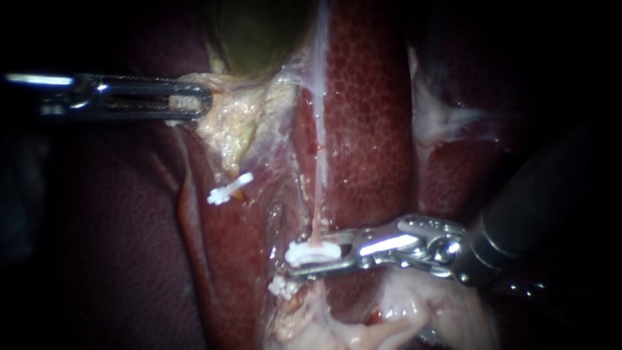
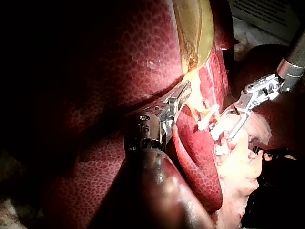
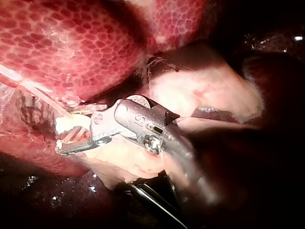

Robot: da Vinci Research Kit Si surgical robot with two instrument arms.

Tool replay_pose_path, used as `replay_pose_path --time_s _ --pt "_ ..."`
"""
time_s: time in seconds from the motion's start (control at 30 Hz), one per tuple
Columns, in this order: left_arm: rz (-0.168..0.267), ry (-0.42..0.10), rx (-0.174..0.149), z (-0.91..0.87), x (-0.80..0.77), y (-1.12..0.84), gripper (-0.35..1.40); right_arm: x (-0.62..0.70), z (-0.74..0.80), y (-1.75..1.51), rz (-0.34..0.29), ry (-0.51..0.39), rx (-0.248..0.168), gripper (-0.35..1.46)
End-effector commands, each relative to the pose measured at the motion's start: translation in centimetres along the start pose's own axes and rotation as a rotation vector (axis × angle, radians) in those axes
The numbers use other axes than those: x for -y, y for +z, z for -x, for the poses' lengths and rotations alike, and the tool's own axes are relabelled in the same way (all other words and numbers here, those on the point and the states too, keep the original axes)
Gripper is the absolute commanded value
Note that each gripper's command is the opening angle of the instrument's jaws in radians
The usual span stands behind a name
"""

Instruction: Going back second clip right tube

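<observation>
right instrument's jaws pinch a white clip on the right tube

in the endoscope view the right instrument comes in from the lower right of the frame and ends just below centre. its jaws are pressed onto a white clip from above and below. the clip sits across the right tube, a thin pale strand that runs down the middle of the frame over the dark red liver. a small clip lies just below the jaws, beside the tube's lower stretch. a slanted clip sits to the left of centre, well apart from the jaws.

the left instrument comes in from the upper left. its jaws are closed on pale tissue at the foot of the greenish gallbladder, which lies at the top centre.

in the right wrist view the white clip shows between the jaws of the right instrument, with the liver ahead of it. in the left wrist view the left instrument grips the yellowish tissue under the gallbladder, and the right instrument lies just beside it.
</observation>
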Motion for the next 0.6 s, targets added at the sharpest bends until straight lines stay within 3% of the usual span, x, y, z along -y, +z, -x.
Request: replay_pose_path --time_s 0.03,0.37,0.6 --pt "0.0 0.0 0.0 0.0 0.0 0.0 -0.21 -0.01 0.0 -0.01 0.001 -0.001 0.001 0.6" --pt "0.001 0.001 0.0 -0.01 0.0 0.01 -0.21 -0.11 0.02 -0.07 0.003 -0.058 0.003 0.6" --pt "0.001 0.001 0.0 -0.01 0.0 0.0 -0.21 -0.11 -0.06 -0.34 -0.005 -0.108 0.006 0.6"
